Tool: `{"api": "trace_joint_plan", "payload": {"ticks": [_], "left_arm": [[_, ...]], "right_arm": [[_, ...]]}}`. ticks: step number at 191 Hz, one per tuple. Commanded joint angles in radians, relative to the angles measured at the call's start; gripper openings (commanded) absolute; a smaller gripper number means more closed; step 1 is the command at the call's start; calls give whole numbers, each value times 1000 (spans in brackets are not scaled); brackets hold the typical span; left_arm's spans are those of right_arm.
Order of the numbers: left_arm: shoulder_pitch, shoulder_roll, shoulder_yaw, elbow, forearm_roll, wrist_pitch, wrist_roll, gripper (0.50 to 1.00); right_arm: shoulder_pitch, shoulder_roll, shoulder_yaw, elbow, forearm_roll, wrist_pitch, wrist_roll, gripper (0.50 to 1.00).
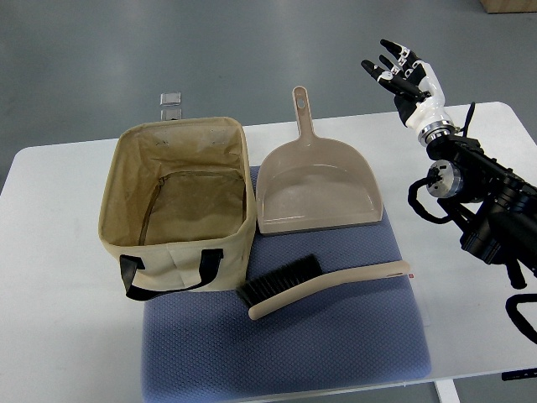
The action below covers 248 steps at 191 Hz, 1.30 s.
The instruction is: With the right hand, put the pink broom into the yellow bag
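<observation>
Nothing is done: we are holding our right hand (404, 74) spread and empty, far from the broom (323, 285) lying beside the bag (178, 206).

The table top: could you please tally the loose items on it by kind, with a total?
Bag: 1
Dustpan: 1
Broom: 1
Blue mat: 1
Total: 4

Bag (178, 210) at left on counter (50, 269); dustpan (317, 191) just right of it; broom (323, 285) in front, on mat (285, 353).
</observation>
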Motion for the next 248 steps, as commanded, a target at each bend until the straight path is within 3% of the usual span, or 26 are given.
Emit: {"api": "trace_joint_plan", "payload": {"ticks": [1,56,118,175,226,248], "left_arm": [[0,0,-1,2,0,0,1,1000],[0,0,0,0,0,0,-1,1000],[0,0,0,0,0,0,-1,1000],[0,0,0,0,0,1,1,1000],[0,0,0,0,0,0,-1,1000],[0,0,0,0,0,0,-1,1000]], "right_arm": [[7,1,-1,-1,-1,-1,0,930],[5,-4,-18,1,-2,-1,0,930],[54,-82,-260,39,4,-1,6,930],[165,-258,-553,242,-70,-32,6,930],[232,-455,-706,496,-406,-6,2,930],[235,-542,-737,604,-576,41,0,930]]}}
